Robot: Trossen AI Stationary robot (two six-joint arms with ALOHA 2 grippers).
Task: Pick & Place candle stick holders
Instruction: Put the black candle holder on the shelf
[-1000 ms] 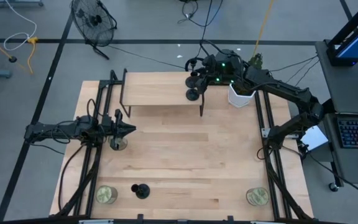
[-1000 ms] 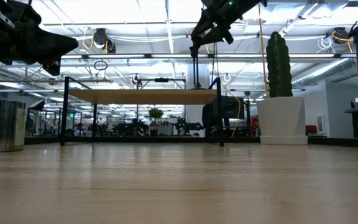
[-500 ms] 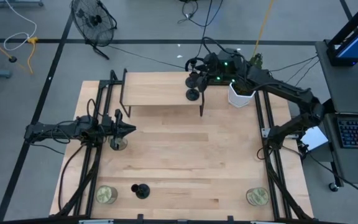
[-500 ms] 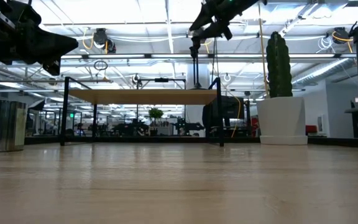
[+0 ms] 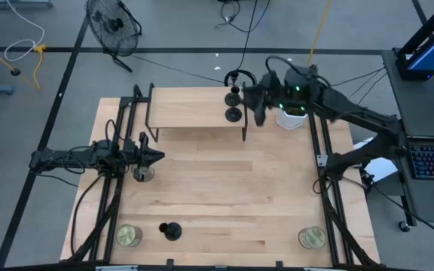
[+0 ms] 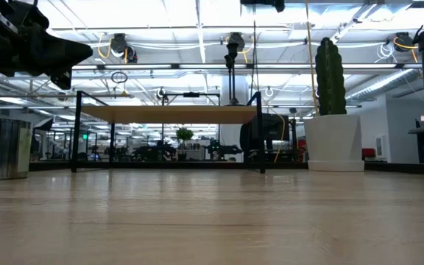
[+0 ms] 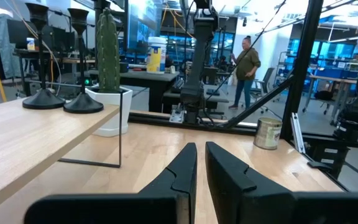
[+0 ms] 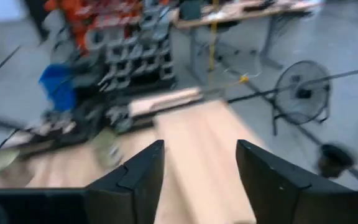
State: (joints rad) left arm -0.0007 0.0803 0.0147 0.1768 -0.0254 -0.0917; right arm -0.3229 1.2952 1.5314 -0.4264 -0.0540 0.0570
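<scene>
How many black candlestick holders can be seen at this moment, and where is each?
3. Two stand side by side at the right end of the raised shelf: one nearer the front edge, one behind it. The third stands on the table near its front edge, beside a jar candle. None looks hidden.

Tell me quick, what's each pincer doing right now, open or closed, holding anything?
Left pincer: closed, holding nothing, waiting at the table's left side.
Right pincer: open and empty, beside the raised shelf.
</scene>
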